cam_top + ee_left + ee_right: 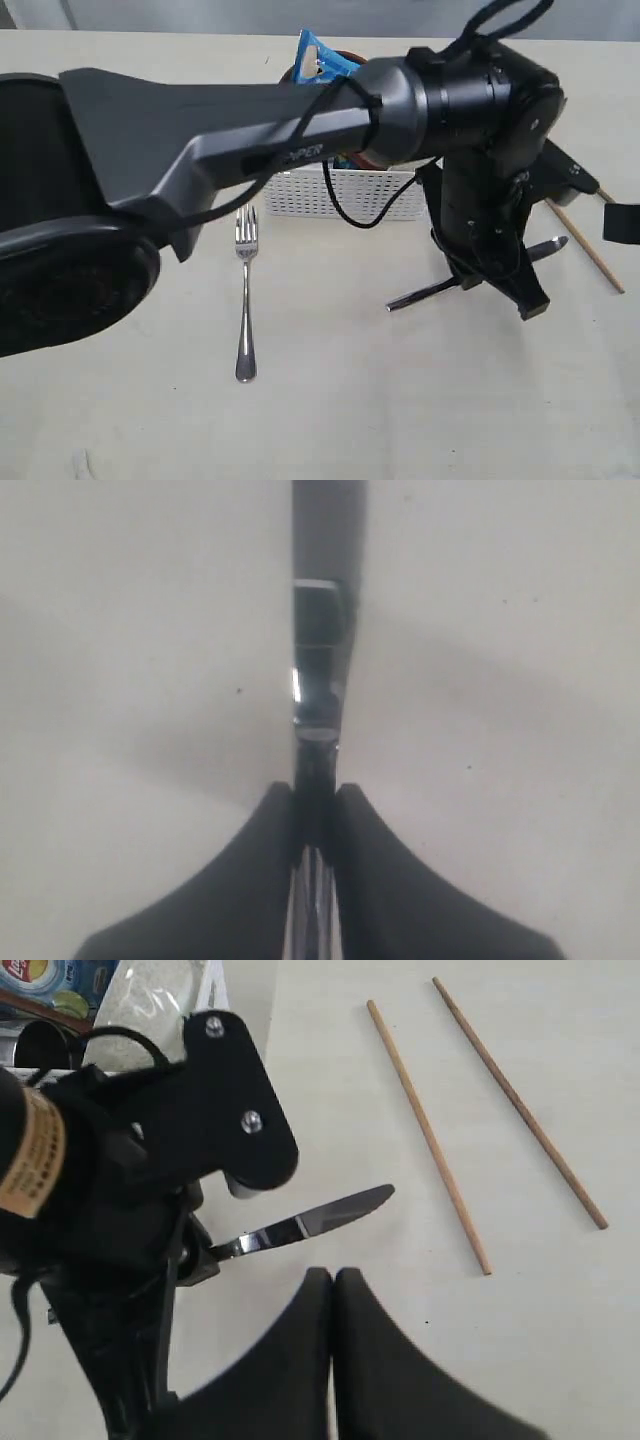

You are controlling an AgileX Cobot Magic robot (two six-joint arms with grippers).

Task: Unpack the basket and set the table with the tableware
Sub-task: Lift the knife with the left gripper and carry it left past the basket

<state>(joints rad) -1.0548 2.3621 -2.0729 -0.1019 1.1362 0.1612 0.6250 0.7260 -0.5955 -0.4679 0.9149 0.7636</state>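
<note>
Knife point(318, 650) tight in left claw point(318, 792), low at desk point(350, 400), can't tell if it touches down; right claw point(333, 1278) together and empty, near two chopsticks point(430, 1140).

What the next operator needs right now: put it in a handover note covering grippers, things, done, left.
Left gripper: shut on the knife, low at the table, right of the fork; cannot tell if the knife touches down.
Right gripper: shut, empty, by the knife's blade.
On the table: fork, two chopsticks at the right.
Basket: behind the fork, chip bag sticking out; the arm hides the rest.
Done: fork and chopsticks are out.
Left: set the knife, unpack what remains in the basket.
</note>
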